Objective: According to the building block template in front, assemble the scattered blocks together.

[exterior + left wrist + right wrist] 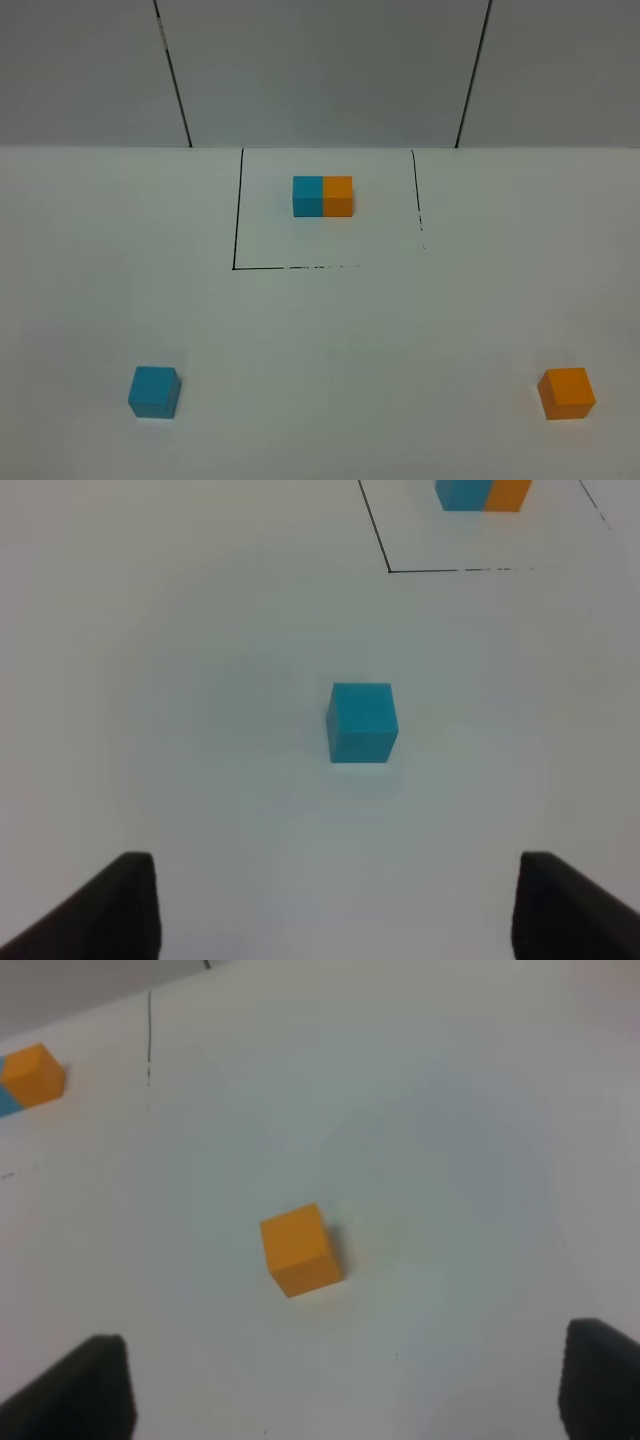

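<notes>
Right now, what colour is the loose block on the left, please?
Sky-blue block; left wrist view shows it best.

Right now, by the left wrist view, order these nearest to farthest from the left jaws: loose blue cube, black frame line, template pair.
1. Loose blue cube, straight ahead of the left gripper, jaws open.
2. Black frame line, beyond the cube.
3. Template pair, inside the frame, farthest.

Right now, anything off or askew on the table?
Only the frame: its near line fades out toward the right, and the near-right corner is missing. The blue cube and orange cube look intact, orange turned slightly. The template pair sits straight.
</notes>
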You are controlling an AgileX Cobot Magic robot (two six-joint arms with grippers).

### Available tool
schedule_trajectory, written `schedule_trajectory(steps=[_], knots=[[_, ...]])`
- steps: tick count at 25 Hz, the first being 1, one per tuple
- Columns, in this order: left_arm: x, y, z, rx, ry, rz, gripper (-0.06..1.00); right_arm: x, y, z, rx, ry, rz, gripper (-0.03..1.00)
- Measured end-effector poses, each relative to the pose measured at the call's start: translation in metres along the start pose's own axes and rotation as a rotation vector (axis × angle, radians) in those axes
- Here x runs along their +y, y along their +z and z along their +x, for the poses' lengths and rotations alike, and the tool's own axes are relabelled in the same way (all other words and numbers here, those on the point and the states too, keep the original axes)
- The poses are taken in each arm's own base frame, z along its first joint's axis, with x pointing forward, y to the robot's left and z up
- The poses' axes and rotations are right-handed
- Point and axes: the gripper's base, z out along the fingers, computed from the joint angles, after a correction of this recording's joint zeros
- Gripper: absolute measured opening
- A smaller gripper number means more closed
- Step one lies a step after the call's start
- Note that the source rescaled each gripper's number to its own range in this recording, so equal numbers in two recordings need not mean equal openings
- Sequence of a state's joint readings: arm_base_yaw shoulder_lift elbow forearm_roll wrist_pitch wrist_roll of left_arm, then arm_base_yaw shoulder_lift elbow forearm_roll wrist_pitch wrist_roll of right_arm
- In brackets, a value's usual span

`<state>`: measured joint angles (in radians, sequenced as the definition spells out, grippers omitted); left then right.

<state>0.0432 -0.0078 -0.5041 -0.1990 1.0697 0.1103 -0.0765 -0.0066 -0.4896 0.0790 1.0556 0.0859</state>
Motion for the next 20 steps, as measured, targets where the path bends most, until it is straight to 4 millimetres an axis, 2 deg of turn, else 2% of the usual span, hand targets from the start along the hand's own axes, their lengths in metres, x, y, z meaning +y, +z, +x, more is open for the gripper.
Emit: schedule_trajectory(steps=[20], knots=[[0.0,0.0,0.0,0.0,0.003,0.0,0.53,0.0,0.0,0.0,0.0,0.0,0.0,0.71]])
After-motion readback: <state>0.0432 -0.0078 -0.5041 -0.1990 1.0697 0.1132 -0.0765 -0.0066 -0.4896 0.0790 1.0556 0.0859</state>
